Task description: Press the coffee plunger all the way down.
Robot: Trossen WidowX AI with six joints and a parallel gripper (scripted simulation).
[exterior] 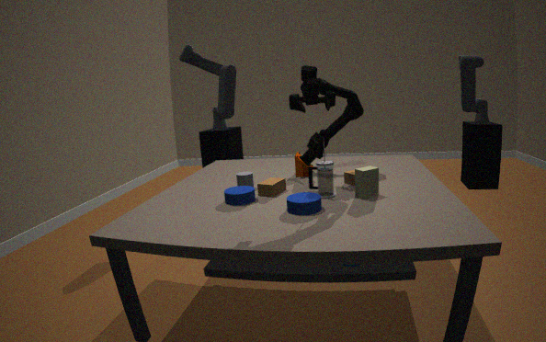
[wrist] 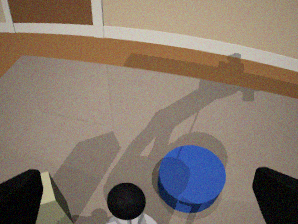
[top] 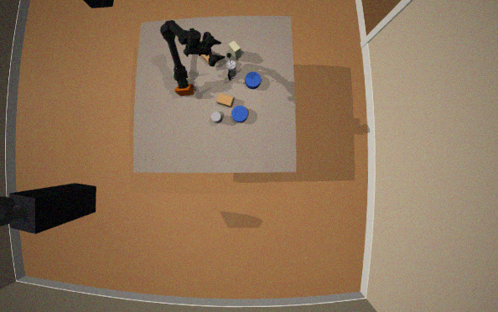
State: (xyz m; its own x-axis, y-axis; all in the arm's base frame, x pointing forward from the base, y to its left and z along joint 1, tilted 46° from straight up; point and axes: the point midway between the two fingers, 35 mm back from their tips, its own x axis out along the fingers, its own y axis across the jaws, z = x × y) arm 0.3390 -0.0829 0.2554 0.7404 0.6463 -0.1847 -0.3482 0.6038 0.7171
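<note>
The gripper [exterior: 312, 102] is hanging wide open and empty above one coffee press [exterior: 324, 178]; two blue discs [exterior: 303, 203] are lying toward the table's [exterior: 414, 221] middle.

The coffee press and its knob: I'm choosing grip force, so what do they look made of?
Coffee press: body looks like clear glass or plastic, pale and see-through, with a dark frame and handle. Knob: matte black, probably plastic, no shine. The gripper hangs open above.

Upright coffee press [exterior: 324, 178], plunger [wrist: 127, 200] raised
</note>
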